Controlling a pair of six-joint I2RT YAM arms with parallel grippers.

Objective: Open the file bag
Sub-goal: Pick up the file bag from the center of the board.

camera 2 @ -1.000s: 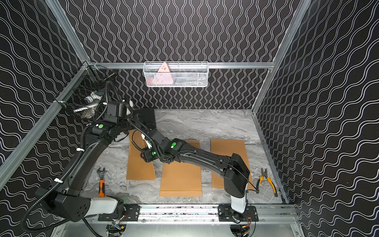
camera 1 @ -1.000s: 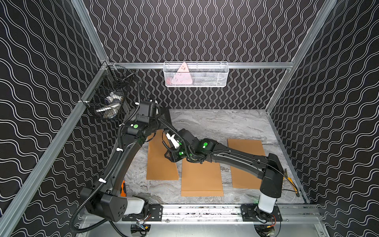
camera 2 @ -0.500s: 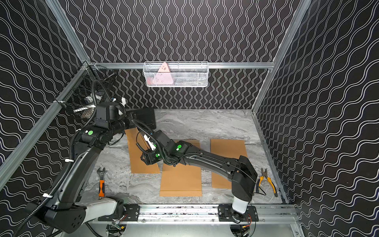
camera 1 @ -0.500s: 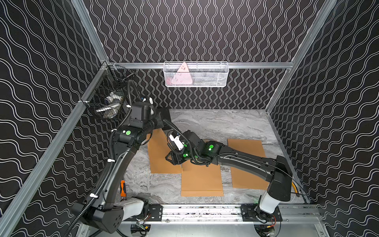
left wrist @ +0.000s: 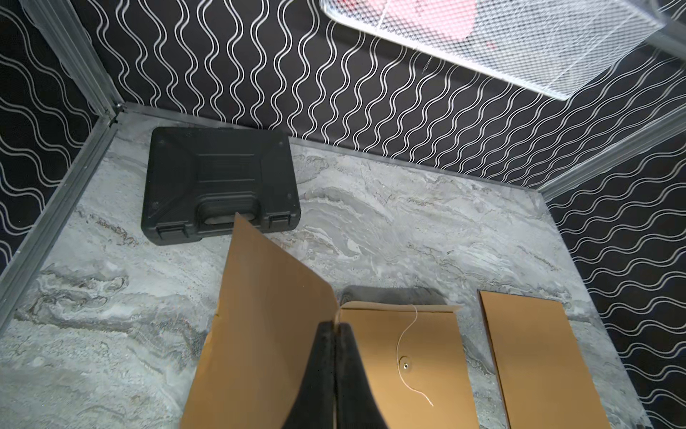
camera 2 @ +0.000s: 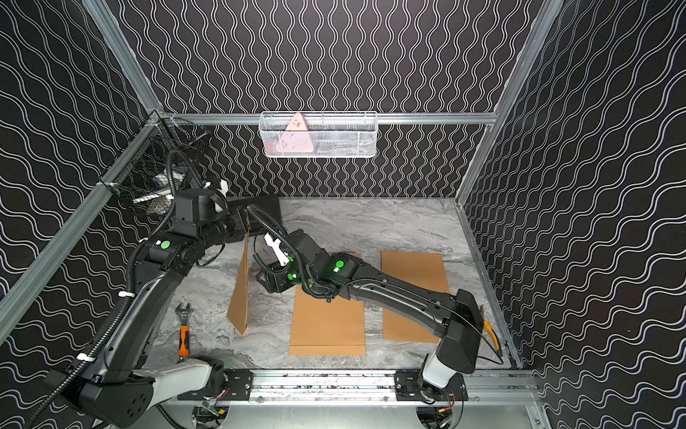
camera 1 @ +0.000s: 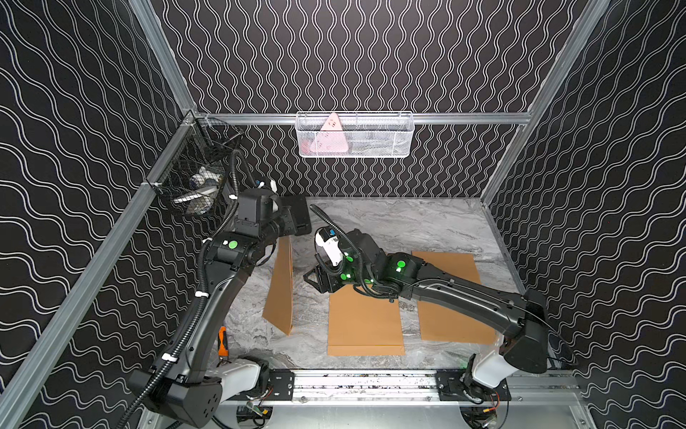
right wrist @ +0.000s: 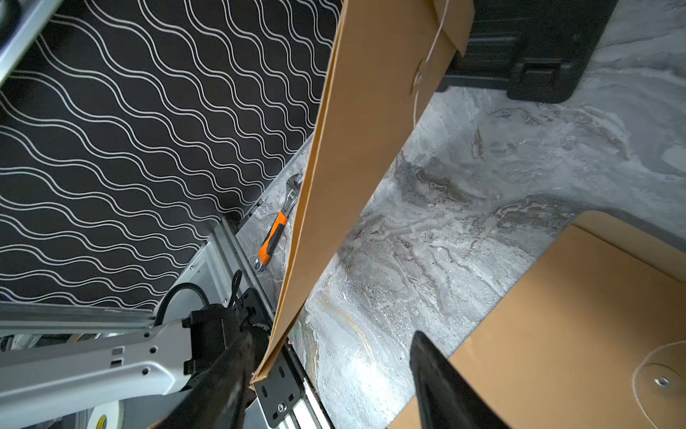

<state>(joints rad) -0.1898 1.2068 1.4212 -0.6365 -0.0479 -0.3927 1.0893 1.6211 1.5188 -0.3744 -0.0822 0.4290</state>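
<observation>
Left gripper: my fingers are pressed together on the top edge of the file bag, pinching it. The bag stands on edge, close to upright, left of centre on the marble tabletop, with its lower corner down at the surface; contact there cannot be confirmed. In the right wrist view the bag's flap is partly lifted and its string hangs loose past the round clasp. Right gripper: my jaws are spread and grip nothing, positioned just beside the bag's face, with its lower corner near one fingertip. A second file bag and a third file bag lie flat to the right. A black case sits at the back wall; an orange-handled wrench lies near the front rail.
</observation>
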